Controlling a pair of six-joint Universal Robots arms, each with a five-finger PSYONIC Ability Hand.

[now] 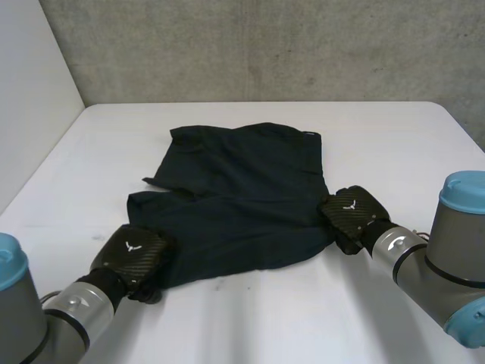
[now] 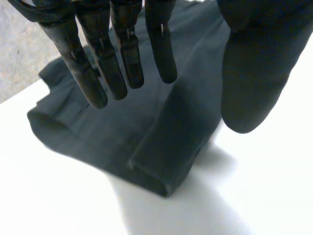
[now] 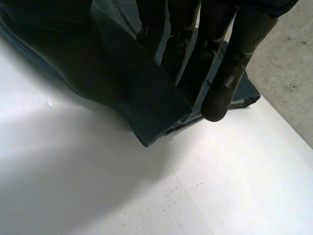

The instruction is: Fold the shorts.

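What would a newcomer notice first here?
Dark shorts lie spread across the middle of the white table, rumpled along their left side. The left hand sits at the shorts' near left corner, its fingers straight above the cloth. The right hand is at the near right corner.

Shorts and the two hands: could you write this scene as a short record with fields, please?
table: white, holds the shorts
shorts: dark, spread out, a little rumpled on the left side
left hand: at the near left corner of the shorts, fingers straight, open over the cloth
right hand: at the near right corner of the shorts
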